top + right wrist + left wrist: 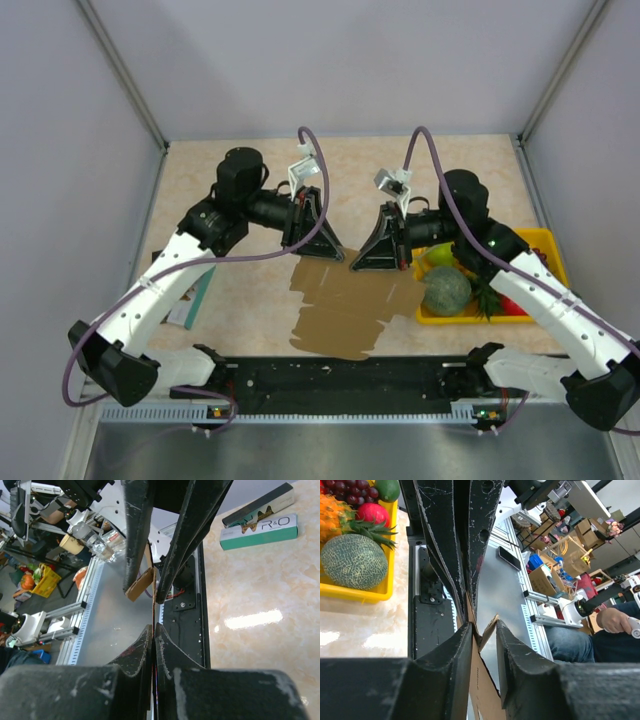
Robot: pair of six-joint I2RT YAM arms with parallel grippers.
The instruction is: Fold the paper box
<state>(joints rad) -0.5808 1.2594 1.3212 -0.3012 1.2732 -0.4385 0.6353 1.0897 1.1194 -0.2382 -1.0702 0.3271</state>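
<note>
**Bimanual robot: outward features of the two arms**

Left arm (160, 290) and right arm (545, 300). Nearest the black mounting bar (340, 385), each has a black base joint. Beyond it come a white-shelled link and then black cylindrical motor housings. A purple cable (418, 130) loops along each arm. Farthest from the bar are the black wedge-shaped left gripper (325, 255) and right gripper (362, 266), whose fingers (455, 670) are scuffed with pale scratches. Each gripper carries a small white-grey camera bracket (303, 168). A small red mark shows on each gripper.

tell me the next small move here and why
Probably close the left end effector the rest of the way on the paper box. The right end effector looks pinched shut on the sheet's edge, while the left one's fingers show a gap around a bent flap, so its hold seems less sure before any fold.
</note>
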